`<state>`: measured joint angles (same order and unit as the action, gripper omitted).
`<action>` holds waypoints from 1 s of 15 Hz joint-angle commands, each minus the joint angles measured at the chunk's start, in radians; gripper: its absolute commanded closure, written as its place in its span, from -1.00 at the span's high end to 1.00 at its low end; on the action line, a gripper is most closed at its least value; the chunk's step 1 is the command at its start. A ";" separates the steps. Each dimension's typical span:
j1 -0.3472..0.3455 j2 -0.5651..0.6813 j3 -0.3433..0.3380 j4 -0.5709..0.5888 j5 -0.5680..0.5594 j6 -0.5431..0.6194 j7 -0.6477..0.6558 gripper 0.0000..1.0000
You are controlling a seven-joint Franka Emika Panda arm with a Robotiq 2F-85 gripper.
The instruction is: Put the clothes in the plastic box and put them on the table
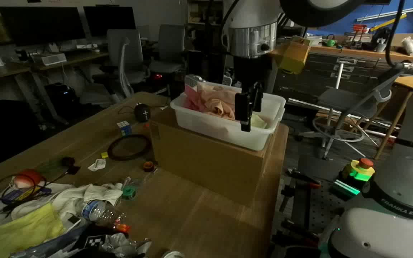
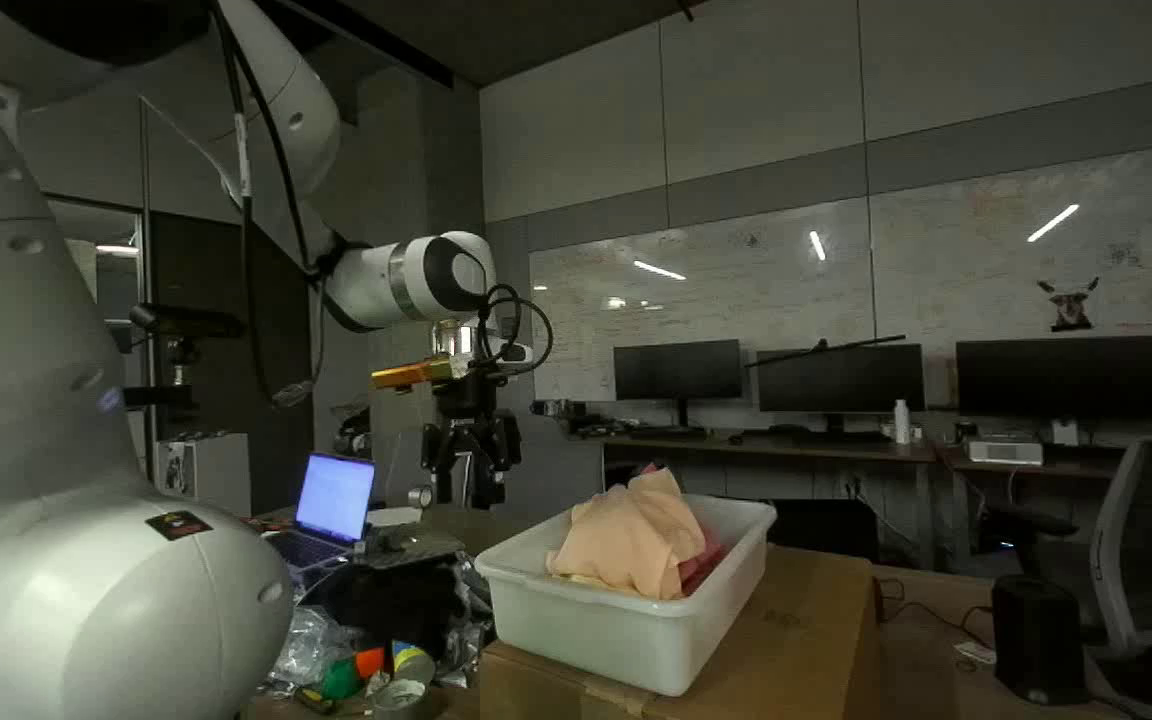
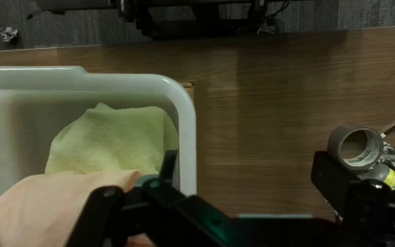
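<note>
- Leftmost in wrist view: the box (image 3: 39,79), up on a carton (image 1: 206,165); inside, peach cloth (image 3: 36,204), then yellow cloth (image 3: 111,140). Pink cloth (image 1: 193,100) in there too, by both exterior views.
- Centre: my claw (image 3: 245,164), jaws spread wide, holding nothing, clear of the box.
- Right: tape (image 3: 337,145) on the table (image 3: 269,113).

Plastic box (image 3: 187,133) partly outside wrist view

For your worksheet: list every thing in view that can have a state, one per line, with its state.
gripper: open, holding nothing
plastic box: uncovered, partly filled
peach cloth: crumpled, in plastic box
pink cloth: crumpled, in plastic box
yellow-green cloth: rumpled, in plastic box
cardboard box: closed on top
laptop: open, screen lit
monitors: screens dark
clear bottle: lying on its side
</note>
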<state>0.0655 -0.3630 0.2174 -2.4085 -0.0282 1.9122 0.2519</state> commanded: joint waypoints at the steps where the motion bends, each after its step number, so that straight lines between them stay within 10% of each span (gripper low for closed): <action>1: 0.016 0.001 -0.014 0.004 -0.005 -0.002 0.005 1.00; 15: -0.013 -0.028 -0.016 0.024 -0.089 0.093 0.078 1.00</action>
<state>0.0635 -0.3700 0.2080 -2.3977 -0.0707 1.9466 0.2833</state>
